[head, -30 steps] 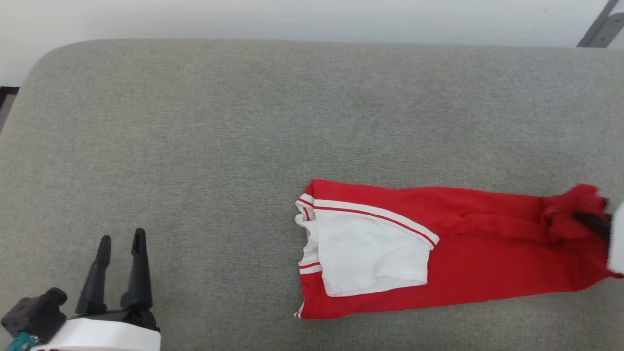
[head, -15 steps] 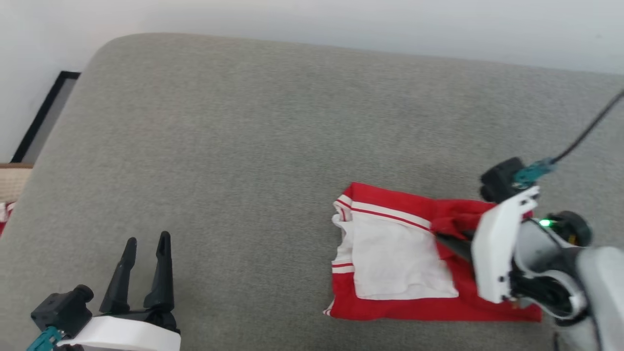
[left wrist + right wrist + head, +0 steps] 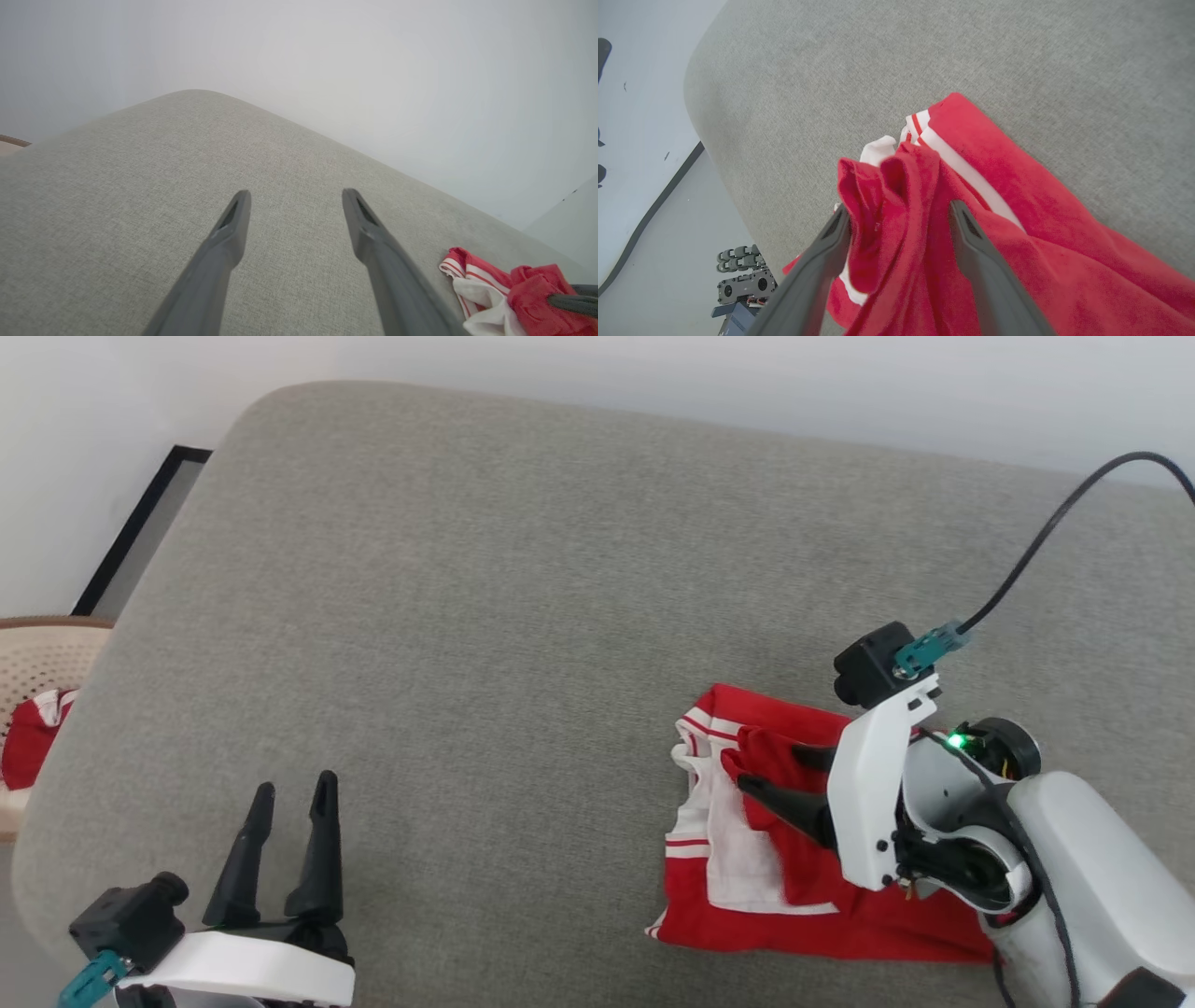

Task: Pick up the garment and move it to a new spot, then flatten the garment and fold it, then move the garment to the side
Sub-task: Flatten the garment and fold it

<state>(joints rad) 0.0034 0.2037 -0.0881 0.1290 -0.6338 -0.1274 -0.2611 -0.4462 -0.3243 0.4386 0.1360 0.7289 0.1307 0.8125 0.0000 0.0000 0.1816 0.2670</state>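
The garment (image 3: 747, 917), a red jersey with a white sleeve and striped trim, lies folded on the grey cushion (image 3: 467, 569) at the right. My right gripper (image 3: 767, 765) hangs over its left end, open, with a bunched red fold (image 3: 896, 196) loose between the spread fingers. The right wrist view shows my right gripper (image 3: 899, 207) astride that fold, above the garment (image 3: 1064, 233). My left gripper (image 3: 297, 782) stands open and empty near the cushion's front left; its wrist view shows it (image 3: 295, 192) over bare fabric, the garment (image 3: 486, 284) far right.
A beige perforated basket (image 3: 47, 653) holding a red-and-white cloth (image 3: 28, 747) stands on the floor off the cushion's left end. A black cable (image 3: 1046, 541) arcs from the right wrist. Wide bare cushion lies between the two grippers. A white wall runs behind.
The head camera has turned. My right gripper carried the garment's red end leftwards over the white sleeve, doubling it over, and its jaws have opened. The left gripper has kept its pose.
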